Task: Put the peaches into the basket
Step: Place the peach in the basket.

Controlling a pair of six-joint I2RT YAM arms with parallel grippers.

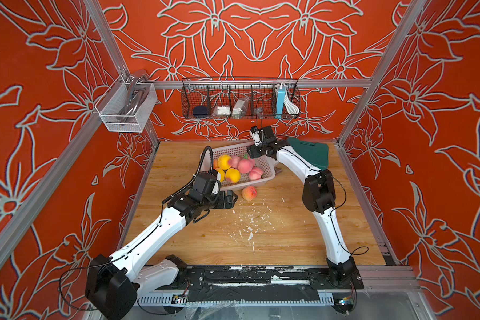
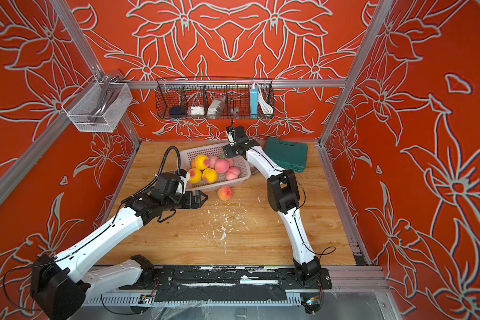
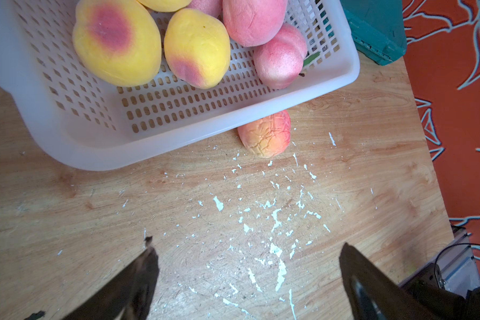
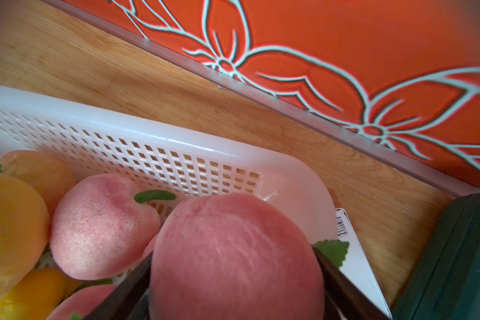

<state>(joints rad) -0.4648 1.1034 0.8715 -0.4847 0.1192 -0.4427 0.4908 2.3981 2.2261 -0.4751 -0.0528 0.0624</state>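
Red floral walls [image 1: 261, 41] close in one wooden table [image 1: 261, 243] flecked with white chips. One white basket [image 1: 227, 151] sits at the back middle. One green case [image 2: 286, 155] lies just beside it on the right. One black wire rack [image 1: 240, 102] hangs on the back wall, and one silver mesh box [image 1: 125, 108] hangs on the left rail.

About seven peaches [image 1: 232, 175], yellow and pink, are piled at the basket. The count is unsure, since they overlap and the left wrist hides part of the pile. One more, the loose peach [image 1: 249, 193], lies on the table against the basket's front rim, partly tucked under it in the left wrist view.

Two arms work here. The left arm stretches from the front left base with its wrist tipped down. The left gripper [image 1: 231, 200] hangs low over the table near the front rim and points toward the loose peach, its fingers [image 3: 147, 263] spread wide with nothing between them. The right arm rises from the front right base, bends at a high elbow and reaches back and left, with its wrist tipped down over the basket's back right corner. The right gripper [image 4: 233, 257] clasps a pink peach [image 4: 227, 227] over the pile, one finger against each side.
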